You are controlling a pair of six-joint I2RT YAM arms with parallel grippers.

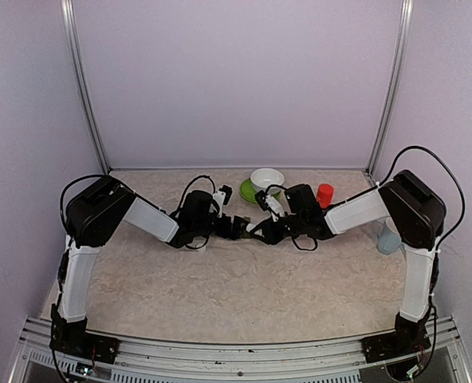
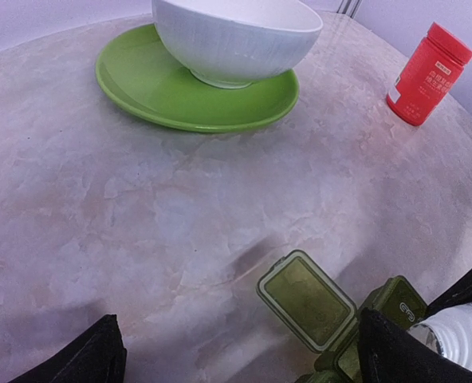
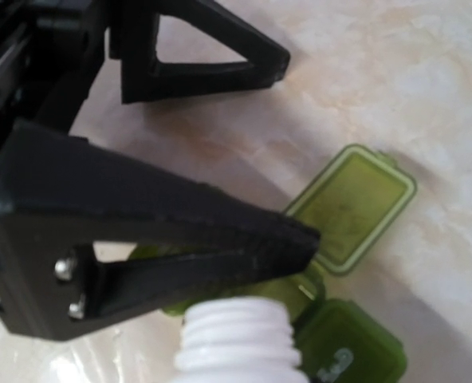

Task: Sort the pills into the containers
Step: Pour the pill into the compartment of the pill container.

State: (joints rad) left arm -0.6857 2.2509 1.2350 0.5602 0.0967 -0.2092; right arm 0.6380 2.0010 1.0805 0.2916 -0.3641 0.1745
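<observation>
Looking down from above, we see both arms reaching inward so that their claws meet near the middle of the table. The left gripper has its jaws spread wide apart and grips nothing; its two black fingers show at the bottom corners of its wrist view. The containers, a small dark green strip of joined compartments, lie on the table at the right-hand one of those fingers. One compartment has its open lid swung out to the side, and next to it a closed lid covers its neighbour. The right gripper is clamped on a small white bottle, whose threaded neck hangs just over the green strip; we cannot tell whether the two touch. Farther back, well apart from the containers, a white bowl stands on a green plate, with a red bottle upright to their right. A pale cup sits beside the right arm.
</observation>
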